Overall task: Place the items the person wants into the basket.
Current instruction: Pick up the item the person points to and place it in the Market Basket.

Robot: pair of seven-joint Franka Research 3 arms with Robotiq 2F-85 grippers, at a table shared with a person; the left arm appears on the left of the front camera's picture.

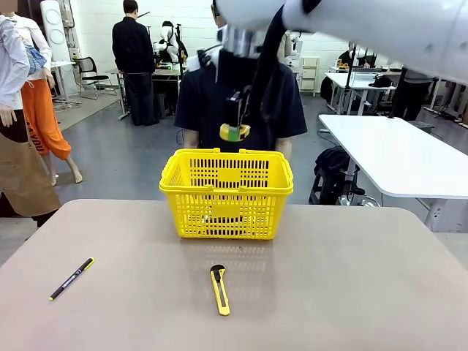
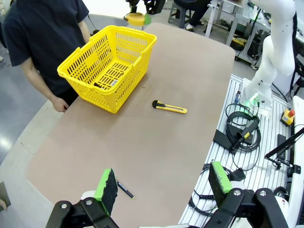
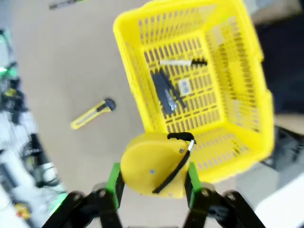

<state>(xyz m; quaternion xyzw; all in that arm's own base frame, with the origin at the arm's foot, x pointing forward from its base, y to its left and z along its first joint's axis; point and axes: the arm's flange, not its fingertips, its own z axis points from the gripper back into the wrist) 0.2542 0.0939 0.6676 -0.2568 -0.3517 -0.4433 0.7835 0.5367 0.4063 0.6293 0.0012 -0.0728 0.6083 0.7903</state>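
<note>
Right gripper (image 3: 152, 183), clamped on the yellow tape measure (image 3: 154, 166), hangs above the basket (image 3: 237, 95) at the table's far edge, so the next move calls for lowering and releasing it beside the 2 items inside.

Grey polished floor (image 1: 139, 157) under bright even light; white brick wall (image 1: 95, 29) at the back; white tables (image 1: 395, 157) to the right; a black chair (image 1: 91, 73) far left.
</note>
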